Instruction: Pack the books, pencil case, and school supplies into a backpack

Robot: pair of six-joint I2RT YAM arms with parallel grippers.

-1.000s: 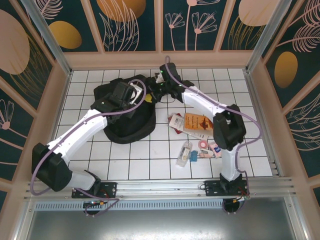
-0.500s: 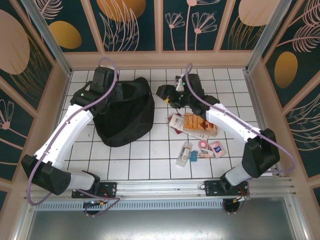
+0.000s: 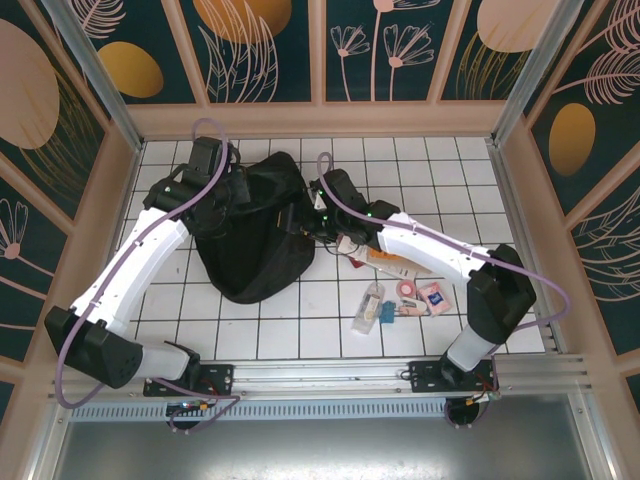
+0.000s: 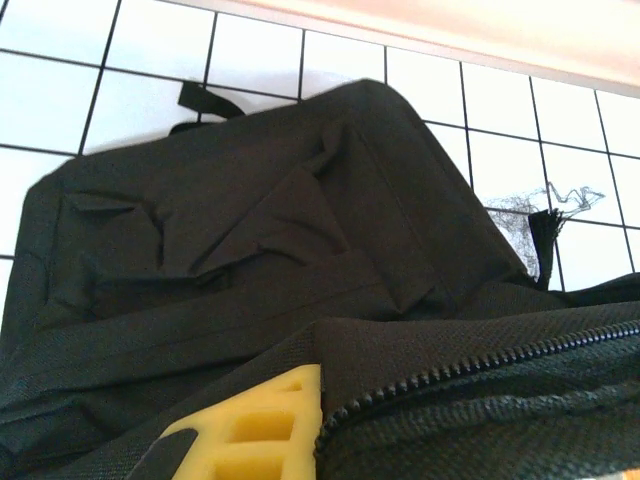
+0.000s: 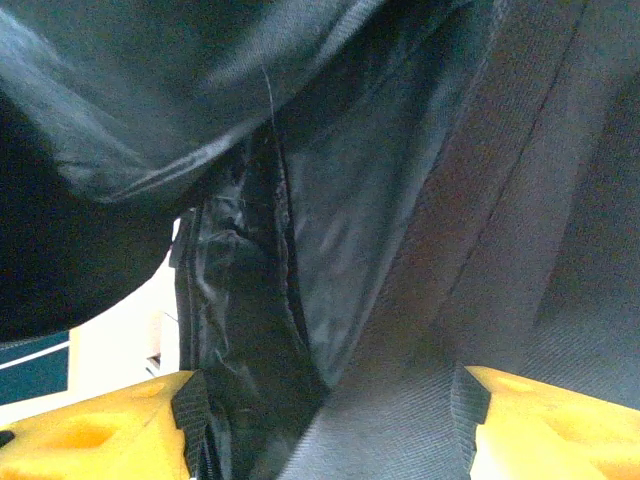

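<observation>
— What is different from half a second ago?

— The right claw [image 3: 306, 214] is back at the bag. It was hanging over bare bench [image 3: 300, 310] beside it. Now it sits at the right-hand rim of the backpack [image 3: 255, 255], jaws standing wide, with black lining and a band of webbing running between its fingers [image 5: 90, 430]. I can't tell whether it presses on any of that.

— And the left?

— The left claw [image 3: 238, 190] is clamped tight on the backpack's upper left edge, by the zip, in the same place as half a second ago. The bag stands pulled up, where a second ago it lay slumped under both arms.

— So nothing is packed?

— Nothing. The orange book [image 3: 392, 264] lies on the bench just right of the bag, partly under the right arm. The clear packet [image 3: 370, 308] and pink tape roll [image 3: 408, 290] lie nearer the arm bases, all where they were.

— Meaning?

— I'd judge they are still opening the mouth, with one side held and the other about to be taken.
</observation>
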